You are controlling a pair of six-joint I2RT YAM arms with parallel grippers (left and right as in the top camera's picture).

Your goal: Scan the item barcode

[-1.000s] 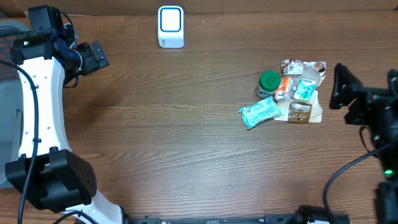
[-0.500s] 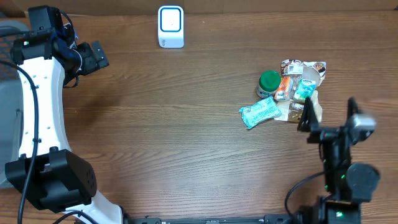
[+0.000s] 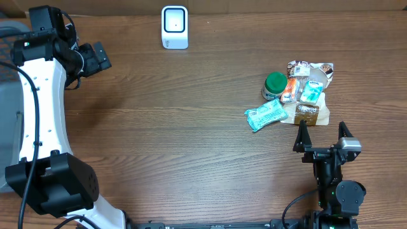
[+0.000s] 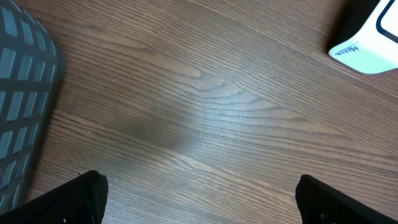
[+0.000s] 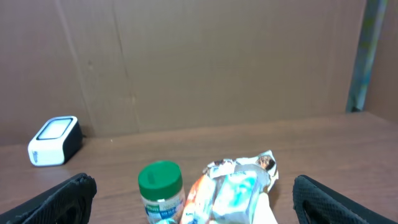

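Swinging in from the right edge of the table (image 3: 191, 140), the right end effector (image 3: 321, 136) had come to sit on the near side of the heap of grocery items (image 3: 299, 95), fingers spread wide and holding nothing. The left end effector (image 3: 96, 57), likewise released and empty, hovered at the far left, apart from the barcode scanner (image 3: 174, 27). Because the teal packet (image 3: 265, 115), green-lidded jar (image 3: 275, 83) and brown packet (image 3: 307, 113) lay touching, a wide grasp would probably snag two at once or topple the jar.
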